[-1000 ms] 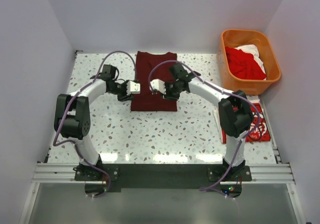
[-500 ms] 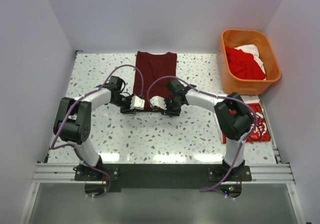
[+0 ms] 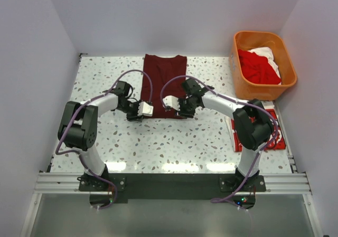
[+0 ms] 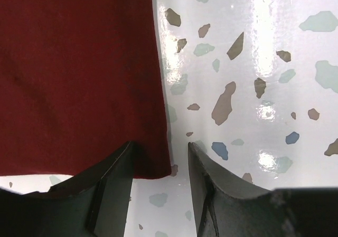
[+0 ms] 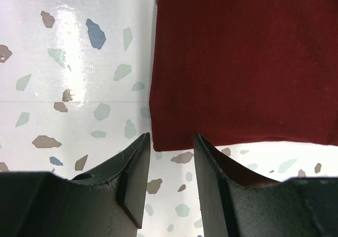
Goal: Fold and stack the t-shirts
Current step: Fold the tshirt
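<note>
A plain dark maroon t-shirt (image 3: 163, 78) lies flat as a folded rectangle at the back middle of the speckled table. My left gripper (image 3: 143, 110) hangs over its near left corner and my right gripper (image 3: 171, 104) over its near edge. In the left wrist view the maroon cloth (image 4: 79, 78) ends in a corner lying flat between the parted jaws of the left gripper (image 4: 160, 147). In the right wrist view a corner of the cloth (image 5: 243, 63) lies just ahead of the right gripper (image 5: 170, 139), whose jaws stand apart. Neither gripper pinches the cloth.
An orange basket (image 3: 262, 34) at the back right holds a red shirt (image 3: 256, 68) and a white shirt (image 3: 266, 53). A folded red t-shirt with white script (image 3: 274, 136) lies at the right edge, partly under the right arm's elbow.
Both grippers came from over the middle of the maroon shirt to its near edge. Their jaws have parted a little. The right gripper then drew slightly back and right.
</note>
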